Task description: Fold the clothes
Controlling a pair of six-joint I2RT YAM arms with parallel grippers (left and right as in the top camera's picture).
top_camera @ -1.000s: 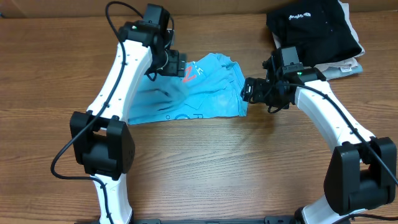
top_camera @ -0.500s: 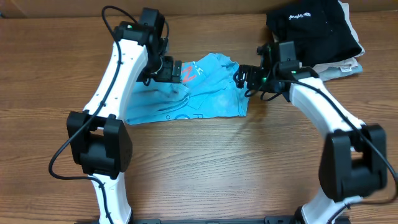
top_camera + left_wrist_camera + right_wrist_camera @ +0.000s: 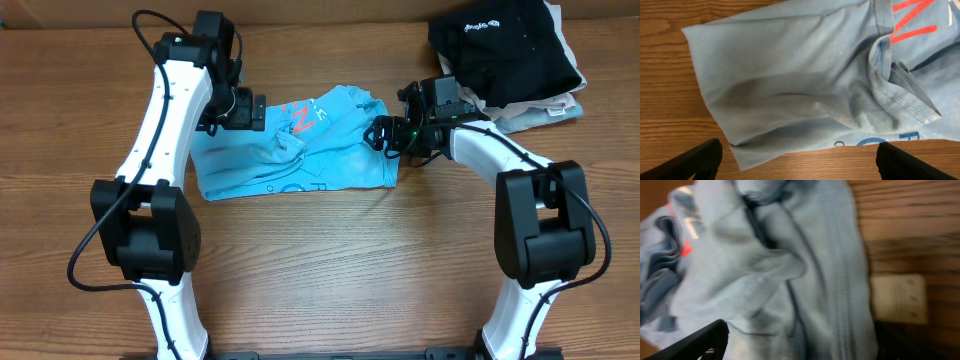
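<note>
Wooden bench [image 3: 320, 280] is carrying a rumpled sky-blue T-shirt [image 3: 300, 150]; left hand [image 3: 253, 110] and right hand [image 3: 380, 133] are hovering open over its ends (probably to flatten it).

Brown wood-grain table [image 3: 330, 270], grain running left to right, tan strip [image 3: 350, 8] along far edge, even light

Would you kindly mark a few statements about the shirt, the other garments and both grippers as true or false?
1. The blue T-shirt lies neatly folded. False: it lies rumpled and bunched on the table.
2. The left gripper is open. True.
3. The black garment rests on paler folded garments. True.
4. The right gripper grips the black garment. False: it is open at the T-shirt's right edge.
</note>
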